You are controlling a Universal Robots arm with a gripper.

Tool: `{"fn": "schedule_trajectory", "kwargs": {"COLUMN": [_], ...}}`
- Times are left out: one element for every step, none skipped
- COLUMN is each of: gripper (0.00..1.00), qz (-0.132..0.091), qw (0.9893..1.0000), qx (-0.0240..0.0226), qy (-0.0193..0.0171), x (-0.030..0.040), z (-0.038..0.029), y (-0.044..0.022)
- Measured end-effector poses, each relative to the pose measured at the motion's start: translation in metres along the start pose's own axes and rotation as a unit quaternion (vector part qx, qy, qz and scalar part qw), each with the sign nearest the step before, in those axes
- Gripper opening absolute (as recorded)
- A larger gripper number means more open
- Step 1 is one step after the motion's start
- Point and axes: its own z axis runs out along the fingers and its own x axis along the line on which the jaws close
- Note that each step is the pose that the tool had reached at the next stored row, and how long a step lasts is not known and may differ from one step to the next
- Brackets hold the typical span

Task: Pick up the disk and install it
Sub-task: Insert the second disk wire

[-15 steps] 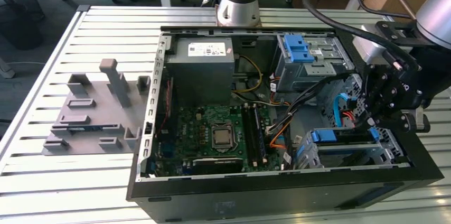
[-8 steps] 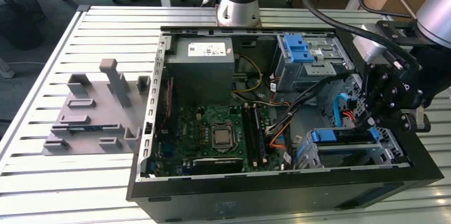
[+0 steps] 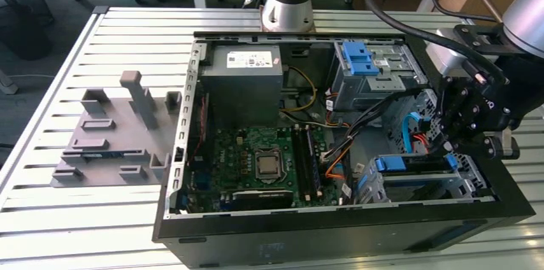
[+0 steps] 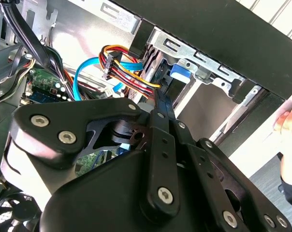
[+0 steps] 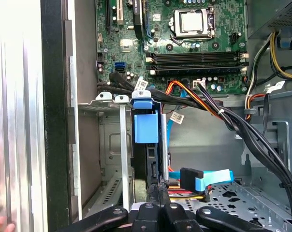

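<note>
The disk (image 5: 145, 159) stands on edge inside the metal drive cage (image 5: 103, 140) at the case's front corner, with its blue plastic bracket (image 5: 146, 126) facing the motherboard. In the exterior view the disk (image 3: 414, 164) sits in that cage under the arm's wrist. My gripper (image 5: 159, 192) reaches down beside the disk's cable end. Its two thin black fingers (image 4: 161, 101) lie pressed together against the disk's side, with nothing visibly between them. The blue bracket (image 4: 181, 72) shows just past the fingertips. In the exterior view the gripper (image 3: 449, 150) hangs over the case's right side.
The open computer case (image 3: 340, 225) holds a motherboard (image 3: 255, 165), a grey power supply (image 3: 242, 88) and an upper drive bay with a blue latch (image 3: 361, 60). Blue and coloured cables (image 5: 204, 179) run beside the disk. A grey fixture (image 3: 114, 133) lies on the slatted table. A person's hand (image 4: 288, 121) is near the case.
</note>
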Motion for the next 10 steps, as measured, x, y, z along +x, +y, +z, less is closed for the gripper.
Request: {"fn": "schedule_trajectory", "kwargs": {"gripper": [0.11, 0.11, 0.11, 0.11, 0.11, 0.11, 0.11, 0.11, 0.11, 0.11], "qz": [0.000, 0.000, 0.000, 0.000, 0.000, 0.000, 0.000, 0.000, 0.000, 0.000], "qw": [1.0000, 1.0000, 1.0000, 1.0000, 1.0000, 1.0000, 1.0000, 1.0000, 1.0000, 1.0000], "qx": [0.0001, 0.0003, 0.0015, 0.0024, 0.0029, 0.0036, 0.0038, 0.0039, 0.0041, 0.0040], "qy": [0.0000, 0.0000, 0.0000, -0.0001, -0.0001, -0.0003, -0.0003, -0.0003, -0.0003, -0.0002], "x": [0.0000, 0.0000, 0.0000, 0.0001, 0.0002, 0.0002, 0.0002, 0.0002, 0.0002, 0.0002], "z": [0.0000, 0.0000, -0.0001, -0.0001, 0.0000, 0.0001, 0.0001, 0.0001, 0.0001, -0.0001], "y": [0.0000, 0.0001, 0.0011, 0.0015, 0.0019, 0.0024, 0.0025, 0.0026, 0.0027, 0.0028]}}
